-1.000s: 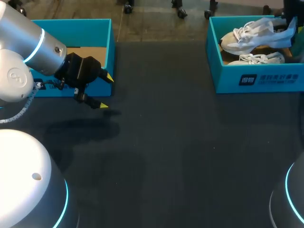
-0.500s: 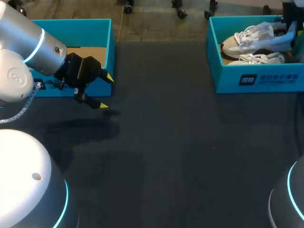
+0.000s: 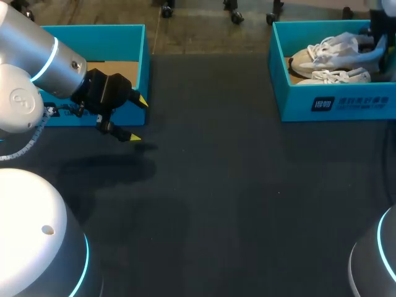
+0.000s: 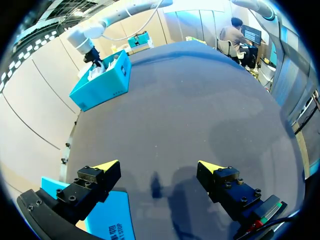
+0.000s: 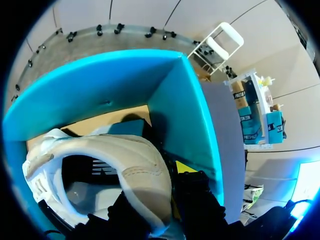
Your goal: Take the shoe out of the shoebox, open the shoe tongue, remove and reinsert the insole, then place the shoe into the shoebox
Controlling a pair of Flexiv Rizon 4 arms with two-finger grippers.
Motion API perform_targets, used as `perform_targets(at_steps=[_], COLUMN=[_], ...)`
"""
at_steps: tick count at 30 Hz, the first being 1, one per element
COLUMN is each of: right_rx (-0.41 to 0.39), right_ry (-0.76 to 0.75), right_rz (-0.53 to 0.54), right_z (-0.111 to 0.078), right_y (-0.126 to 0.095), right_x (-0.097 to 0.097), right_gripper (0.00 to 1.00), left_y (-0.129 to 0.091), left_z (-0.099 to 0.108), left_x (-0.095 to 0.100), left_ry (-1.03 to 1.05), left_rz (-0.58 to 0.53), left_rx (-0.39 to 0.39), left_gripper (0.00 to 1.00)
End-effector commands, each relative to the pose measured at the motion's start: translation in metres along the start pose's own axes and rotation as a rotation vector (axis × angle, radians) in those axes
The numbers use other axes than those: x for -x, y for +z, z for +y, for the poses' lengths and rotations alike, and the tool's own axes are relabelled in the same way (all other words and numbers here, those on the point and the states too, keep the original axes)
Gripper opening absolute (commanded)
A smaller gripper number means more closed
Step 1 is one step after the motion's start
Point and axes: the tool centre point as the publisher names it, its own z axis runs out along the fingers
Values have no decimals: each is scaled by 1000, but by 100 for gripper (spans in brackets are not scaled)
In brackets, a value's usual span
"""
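Pinching the padded heel collar of a white lace-up sneaker (image 5: 125, 165), the right gripper (image 5: 170, 180) has its two fingers closed on the collar from either side. In the right wrist view only one yellow tip shows, on the outer side of the heel; the other finger is hidden by the shoe.

Seen from the head view, the sneaker sits inside an open teal cardboard shoebox (image 3: 337, 105) at about 1 o'clock on the dark table (image 3: 216, 185). Its toe points toward 9 o'clock and its heel lies at the box's 3 o'clock end. A second white sneaker (image 3: 340, 76) lies just beside it on the 6 o'clock side, against the box's front wall. Brown cardboard shows on the box floor.

The left gripper (image 3: 139, 119) hangs at about 10 o'clock on the table, just off the front corner of a second teal box (image 3: 93, 37). Its fingers are spread wide with nothing between them. In the left wrist view, bare table lies ahead of them.
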Motion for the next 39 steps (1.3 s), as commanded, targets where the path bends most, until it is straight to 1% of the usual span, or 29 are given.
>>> perform_targets(at_steps=[1, 13, 24, 27, 29, 33, 34, 36, 37, 39], right_rx=[-12, -26, -32, -31, -30, -26, -25, -19, -16, -5], right_ry=[1, -7, -18, -16, -15, -11, -11, -11, -12, -12], right_rz=[12, 34, 48, 51, 53, 54, 53, 55, 57, 58], right_z=[5, 5, 6, 6, 5, 5, 5, 5, 4, 3], right_y=[9, 21, 22, 21, 20, 16, 16, 11, 9, 3], right_x=[-1, -4, -9, -10, -10, -9, -9, -10, -11, -12], right_gripper=[0, 0, 0, 25, 37, 49, 57, 65, 65, 70], left_y=[0, 0, 0, 0, 0, 0, 0, 0, 0, 0], left_z=[0, 0, 0, 0, 0, 0, 0, 0, 0, 0], left_x=[-1, -1, -1, -1, -1, -1, -1, -1, -1, -1], left_ry=[1, 1, 1, 1, 1, 1, 1, 1, 1, 1], left_rz=[-1, -1, -1, -1, -1, -1, -1, -1, -1, -1], left_rx=[1, 1, 1, 1, 1, 1, 1, 1, 1, 1], left_gripper=[100, 100, 100, 100, 100, 100, 100, 100, 100, 100])
